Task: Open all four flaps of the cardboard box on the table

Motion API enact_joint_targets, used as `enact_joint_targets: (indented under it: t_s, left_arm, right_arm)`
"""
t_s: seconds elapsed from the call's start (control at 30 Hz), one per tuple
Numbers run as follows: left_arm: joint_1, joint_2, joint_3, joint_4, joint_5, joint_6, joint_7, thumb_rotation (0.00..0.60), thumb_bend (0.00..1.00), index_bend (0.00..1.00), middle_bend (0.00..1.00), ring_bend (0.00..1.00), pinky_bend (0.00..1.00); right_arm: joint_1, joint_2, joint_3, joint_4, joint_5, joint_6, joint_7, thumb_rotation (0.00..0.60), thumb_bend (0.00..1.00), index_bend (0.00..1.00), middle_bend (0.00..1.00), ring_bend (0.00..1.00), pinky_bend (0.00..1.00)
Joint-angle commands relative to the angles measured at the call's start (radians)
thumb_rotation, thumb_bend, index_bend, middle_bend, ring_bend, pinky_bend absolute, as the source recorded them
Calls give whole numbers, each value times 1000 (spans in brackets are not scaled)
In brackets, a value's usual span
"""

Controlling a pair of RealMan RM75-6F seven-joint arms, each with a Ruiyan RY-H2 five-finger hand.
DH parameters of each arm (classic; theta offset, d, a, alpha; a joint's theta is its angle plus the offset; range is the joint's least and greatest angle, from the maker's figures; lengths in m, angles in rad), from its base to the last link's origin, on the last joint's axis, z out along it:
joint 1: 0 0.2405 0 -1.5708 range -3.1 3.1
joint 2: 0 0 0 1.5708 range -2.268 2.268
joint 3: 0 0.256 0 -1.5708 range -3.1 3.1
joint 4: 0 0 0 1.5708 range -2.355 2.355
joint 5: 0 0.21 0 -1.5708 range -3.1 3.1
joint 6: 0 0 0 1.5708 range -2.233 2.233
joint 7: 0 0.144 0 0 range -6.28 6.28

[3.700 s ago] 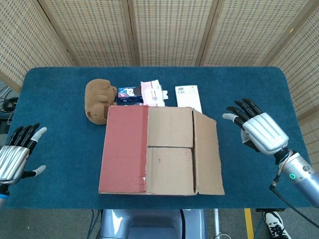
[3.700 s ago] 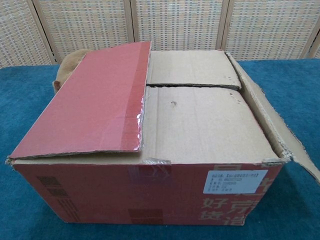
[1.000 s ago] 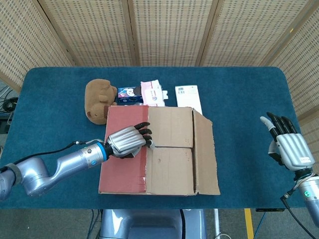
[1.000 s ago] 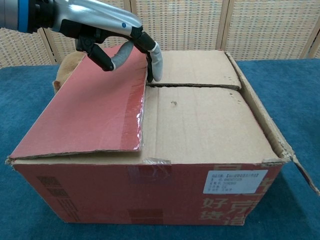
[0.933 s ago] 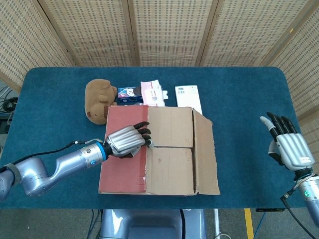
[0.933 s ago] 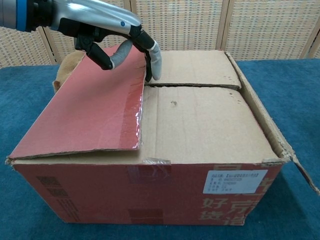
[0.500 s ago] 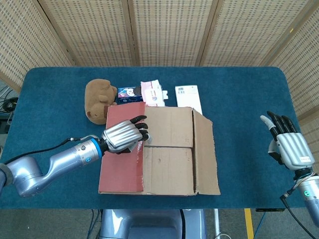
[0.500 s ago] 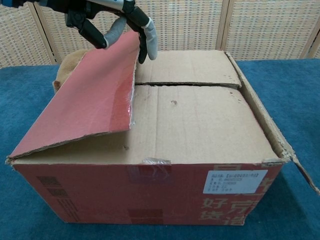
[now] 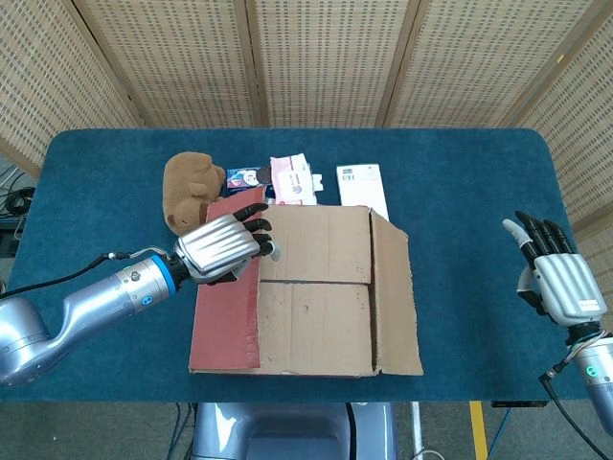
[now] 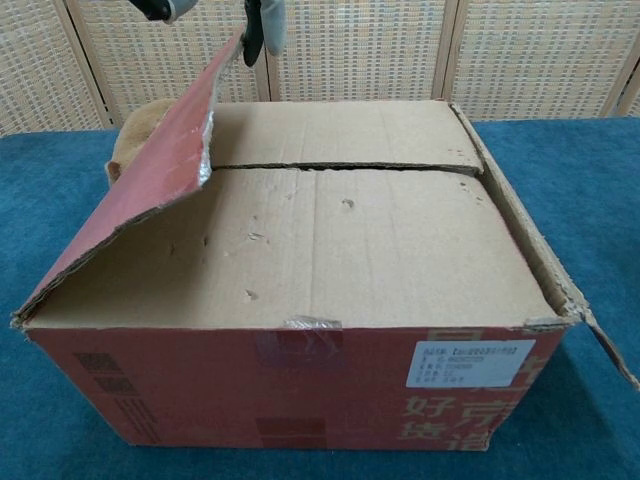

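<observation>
Woven wicker screens back a blue-covered table (image 9: 460, 192), where a brown plush toy (image 9: 187, 192), a small blue pack (image 9: 246, 179), a pink-and-white packet (image 9: 292, 179) and a white leaflet (image 9: 362, 187) lie along the far side of the cardboard box (image 9: 316, 292), just beside it. That box sits at the middle of the table's near half. Its red left flap (image 10: 150, 180) is tilted up steeply, and the left hand (image 9: 222, 246) holds the flap's free edge, fingers (image 10: 258, 28) hooked over it near the far end. Two inner flaps (image 10: 330, 200) lie flat and closed, so what the box contains cannot be seen. Its right flap (image 9: 395, 297) slopes outward. Well apart to the right, the right hand (image 9: 558, 280) hovers over the table's right edge, fingers spread and holding nothing.
</observation>
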Motion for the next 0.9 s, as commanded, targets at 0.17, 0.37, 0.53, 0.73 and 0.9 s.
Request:
enact_joint_targets:
  t_s: [0.17,0.37,0.53,0.73,0.9]
  left_arm:
    - [1,89,-9,-35,13,-49,-45,600,1000,315,383,192,0]
    - [35,159,-15,-58,35,-25,-80,600,1000,315,383,192,0]
    - [83,241,-14,-81,86,10,-137,600,1000,315,383,193,0]
    - [131,310,2,-91,152,29,-218,600,1000,315,383,193,0]
    - [164,340,17,-81,199,49,-260,600,1000,315,383,193,0]
  right_arm:
    - [-4,2,3,-1,0,5,3,600,1000,0,0,0,0]
    - [-5,2,5,1,-1,7,6,600,1000,0,0,0,0]
    - [-8,6,6,-2,-5,13,8,600,1000,0,0,0,0]
    - [-10,9,10,-3,-6,15,13,600,1000,0,0,0,0]
    - [-6,8,9,-4,-7,7,11,600,1000,0,0,0,0]
